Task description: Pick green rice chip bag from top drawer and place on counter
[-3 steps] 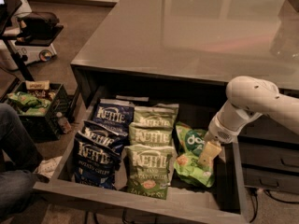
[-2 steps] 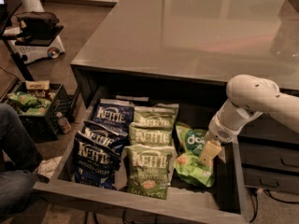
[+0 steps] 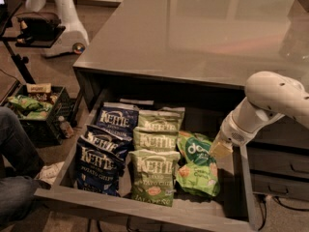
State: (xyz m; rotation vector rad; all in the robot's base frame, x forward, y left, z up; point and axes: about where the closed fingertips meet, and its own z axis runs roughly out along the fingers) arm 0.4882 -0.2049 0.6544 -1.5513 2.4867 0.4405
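The green rice chip bag (image 3: 197, 167) lies in the right part of the open top drawer (image 3: 145, 210), next to the olive Kettle bags. My gripper (image 3: 220, 150) hangs from the white arm (image 3: 270, 98) at the bag's upper right edge, low inside the drawer and touching or nearly touching the bag. The counter (image 3: 193, 28) stretches behind and above the drawer, glossy and grey-brown.
Blue Kettle bags (image 3: 104, 153) and olive Kettle bags (image 3: 153, 149) fill the drawer's left and middle. Narrower dark drawers (image 3: 280, 166) are at the right. A black crate (image 3: 36, 108) of snacks, a person's leg (image 3: 14, 173) and a white machine base (image 3: 63, 18) are at the left.
My arm and gripper have moved up a little by the green bag. The white machine at the back left has shifted to the right, further into view.
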